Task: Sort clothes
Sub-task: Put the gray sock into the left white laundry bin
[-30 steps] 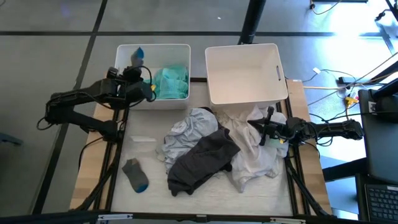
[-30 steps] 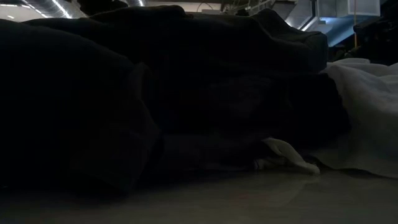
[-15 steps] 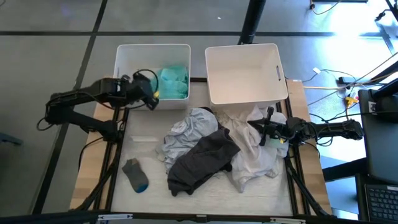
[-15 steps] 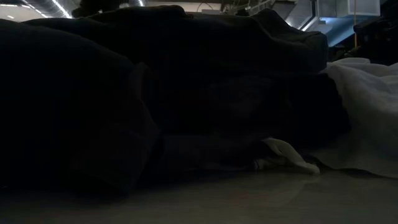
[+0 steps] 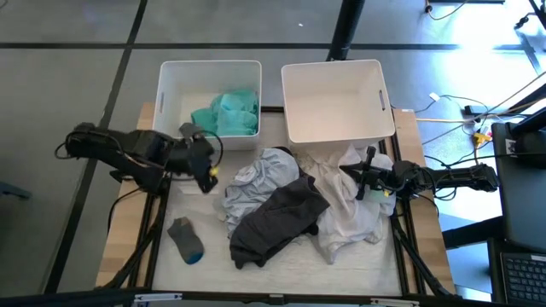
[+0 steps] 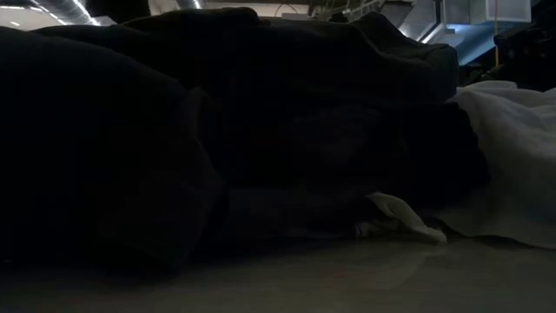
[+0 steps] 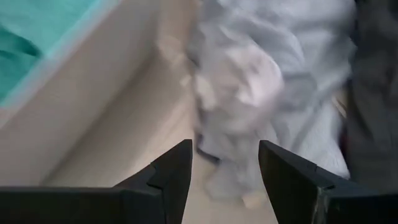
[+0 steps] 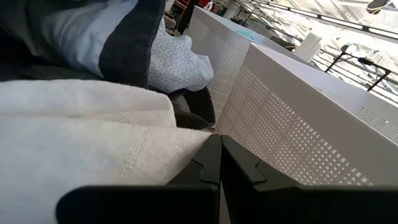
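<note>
Clothes: crumpled light grey garment (image 5: pixel 256 183), dark grey garment (image 5: pixel 277 220) and white fabric (image 5: pixel 350 213) heaped mid-table; teal garment (image 5: pixel 229 113) in left white plastic bin (image 5: pixel 166 89); small grey sock (image 5: pixel 185 238) apart
Left gripper (image 5: pixel 207 165): fingers spread, empty, beside heap
Right gripper (image 5: pixel 365 182): pressed together, on white fabric

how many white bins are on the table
2. The left bin stands at the table's far side with teal clothes inside; the right bin stands beside it, nothing visible inside. None seem hidden.
</note>
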